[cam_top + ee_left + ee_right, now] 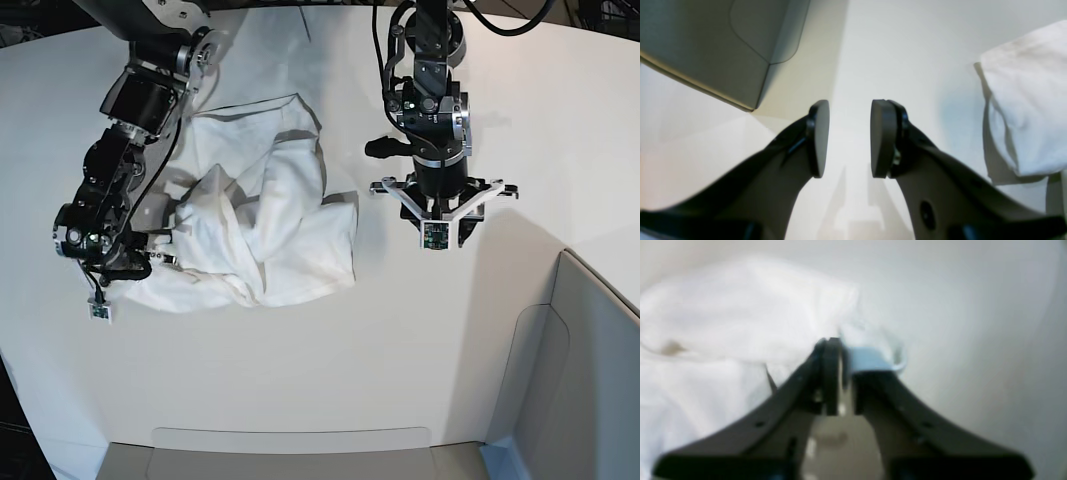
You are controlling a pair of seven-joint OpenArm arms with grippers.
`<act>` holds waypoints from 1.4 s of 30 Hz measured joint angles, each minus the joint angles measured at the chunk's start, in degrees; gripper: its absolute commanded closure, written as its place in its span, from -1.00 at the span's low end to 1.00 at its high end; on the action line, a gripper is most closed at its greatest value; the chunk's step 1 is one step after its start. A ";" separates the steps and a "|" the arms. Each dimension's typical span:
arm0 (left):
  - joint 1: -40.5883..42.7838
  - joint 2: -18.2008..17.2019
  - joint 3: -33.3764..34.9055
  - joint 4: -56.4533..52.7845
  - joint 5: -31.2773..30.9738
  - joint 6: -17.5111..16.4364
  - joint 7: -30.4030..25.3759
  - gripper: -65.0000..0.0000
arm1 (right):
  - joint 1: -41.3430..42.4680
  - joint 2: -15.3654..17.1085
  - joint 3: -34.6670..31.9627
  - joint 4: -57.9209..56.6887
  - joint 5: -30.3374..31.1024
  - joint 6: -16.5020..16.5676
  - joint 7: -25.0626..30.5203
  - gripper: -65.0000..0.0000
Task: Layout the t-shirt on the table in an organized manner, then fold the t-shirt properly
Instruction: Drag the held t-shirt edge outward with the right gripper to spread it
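Table point(300, 400): you work on a large, smooth white top with a curved far edge; expect cloth to slide over it when pulled, which helps spreading but lets a fold creep.

T-shirt point(265, 225): it lies crumpled in a loose heap on the table's left half, closer to the far edge than the near one, with ridges and overlapping layers. Judge it light, soft and limp: it holds no shape, sags from any pinch, and drags its other layers along. No print shows from above; the right wrist view catches a small brownish mark on the cloth.

Where to hold: take a single layer at a hem or sleeve edge, not the bunched middle. The outer corners of the heap look easiest to separate.

Left gripper point(849, 138): it hangs over bare table to the right of the shirt, jaws spread with nothing between them; the shirt's edge point(1023, 100) sits well off to its side.

Right gripper point(840, 356): it sits at the heap's left edge, raised well above the table. The jaws stand only slightly apart, and blur stops you telling whether fabric is pinched between them.
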 measured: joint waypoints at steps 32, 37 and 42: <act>-3.82 1.88 2.16 0.07 0.22 -0.15 0.02 0.22 | -11.93 3.58 -55.82 26.01 -15.91 4.48 -7.98 0.34; -3.80 1.92 2.34 0.07 0.07 -0.15 0.02 0.22 | -14.14 1.11 -55.49 25.99 -21.94 4.35 -8.13 0.34; -3.78 1.99 2.47 0.07 0.24 0.02 0.00 0.22 | -14.91 -0.02 -46.10 25.99 -16.11 4.55 -7.96 0.34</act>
